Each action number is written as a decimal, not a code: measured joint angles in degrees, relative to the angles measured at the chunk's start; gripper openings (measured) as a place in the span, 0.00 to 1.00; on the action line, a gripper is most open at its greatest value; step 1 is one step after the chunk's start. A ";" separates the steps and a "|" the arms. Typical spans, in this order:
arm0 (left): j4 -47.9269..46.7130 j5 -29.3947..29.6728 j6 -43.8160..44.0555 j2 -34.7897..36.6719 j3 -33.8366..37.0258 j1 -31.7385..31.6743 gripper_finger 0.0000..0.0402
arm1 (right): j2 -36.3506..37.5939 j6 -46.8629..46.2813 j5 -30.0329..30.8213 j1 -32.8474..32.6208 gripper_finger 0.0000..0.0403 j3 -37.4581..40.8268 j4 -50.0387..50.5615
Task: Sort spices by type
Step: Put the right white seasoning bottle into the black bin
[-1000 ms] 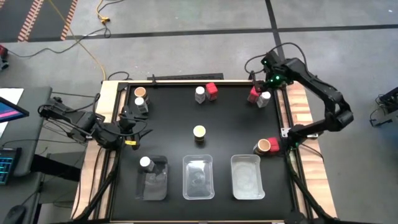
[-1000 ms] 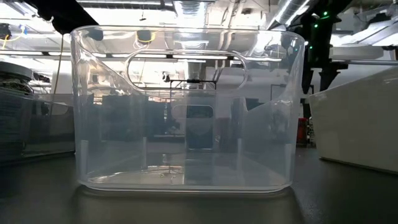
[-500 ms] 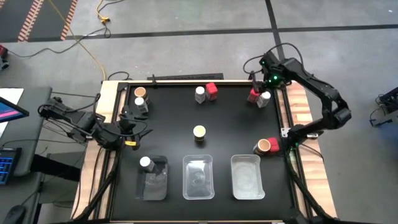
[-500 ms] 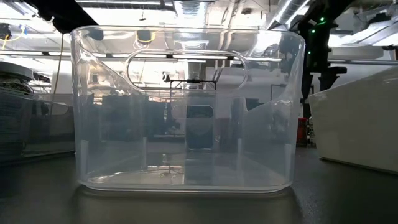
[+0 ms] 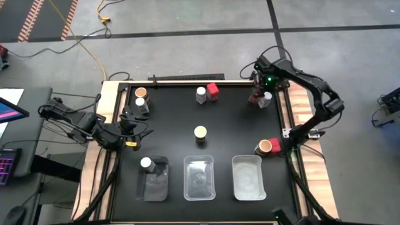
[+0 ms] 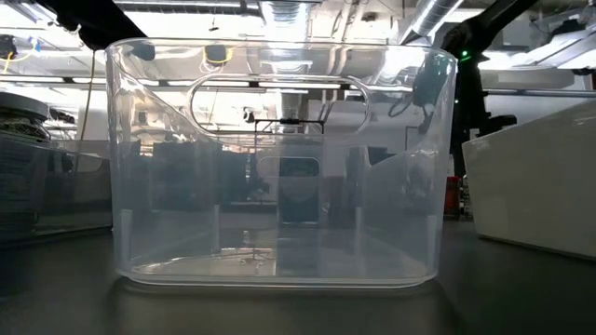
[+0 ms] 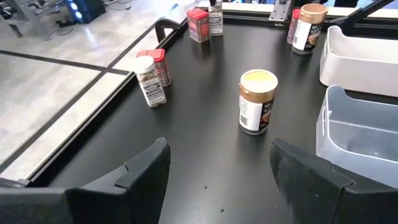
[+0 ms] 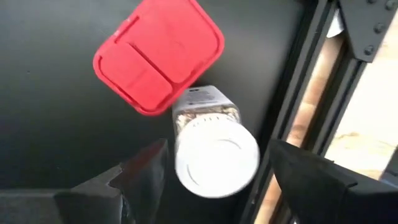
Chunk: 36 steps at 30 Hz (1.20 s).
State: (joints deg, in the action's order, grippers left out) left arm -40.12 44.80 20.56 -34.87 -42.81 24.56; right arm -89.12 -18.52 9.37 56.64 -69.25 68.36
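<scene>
The right gripper (image 8: 214, 171) points straight down, its fingers (image 8: 140, 171) spread apart on either side of a white-capped jar (image 8: 216, 154) without touching it; it holds nothing. A red-capped jar (image 8: 159, 54) stands touching that jar. Both sit at the table's far right corner, close to the black rail and wooden edge (image 5: 299, 103).

The left gripper (image 7: 217, 171) waits near the table's (image 5: 231, 125) left edge, its fingers (image 7: 146, 168) likewise apart and empty. Ahead of it stands a yellow-lidded jar (image 7: 257, 101) in the middle of the table.

Elsewhere, a white-capped jar and a red one (image 5: 213, 90) stand together at the far edge, a tan-lidded jar (image 5: 140, 93) and a white-capped one beside it at the far left, and another tan-lidded jar (image 5: 266, 146) with a red one at the right edge.

Three trays line the near edge; the left tray (image 5: 153, 184) holds one white-capped jar (image 5: 145, 163). The middle tray (image 5: 199, 178) fills the low view.
</scene>
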 joint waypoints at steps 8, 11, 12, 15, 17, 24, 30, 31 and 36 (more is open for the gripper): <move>0.00 0.00 0.00 0.00 -0.02 0.00 0.65 | -5.03 1.01 0.09 0.02 0.77 -0.02 1.93; -0.02 0.00 0.00 0.00 -0.04 0.00 0.65 | -6.67 1.22 0.13 0.02 0.77 0.02 1.71; 0.00 0.00 0.00 0.00 -0.04 0.00 0.65 | -7.04 1.24 0.11 0.02 0.77 0.02 1.27; -0.01 0.00 0.00 0.00 -0.04 0.00 0.65 | -8.26 1.22 0.12 0.02 0.76 0.02 0.86; 0.00 0.00 0.00 0.00 -0.04 0.00 0.65 | -8.88 1.22 0.11 0.02 0.73 0.02 0.84; 0.00 0.00 0.00 0.00 -0.04 0.00 0.65 | -9.15 1.02 -0.04 -0.36 0.55 0.00 1.06; 0.07 0.00 0.11 0.00 -0.04 0.00 0.65 | -5.81 1.01 -0.04 -1.83 0.55 0.02 2.76; 0.07 0.00 0.13 0.00 -0.04 0.00 0.65 | -4.89 0.93 -0.03 -2.32 0.55 0.02 3.61; 0.19 0.00 3.90 0.00 -0.04 -0.01 0.65 | 1.94 0.50 -0.04 -5.25 0.55 -0.41 9.06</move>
State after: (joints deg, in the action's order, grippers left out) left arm -39.93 44.80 24.46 -34.87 -42.85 24.54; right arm -87.17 -18.02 9.32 51.39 -69.66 77.42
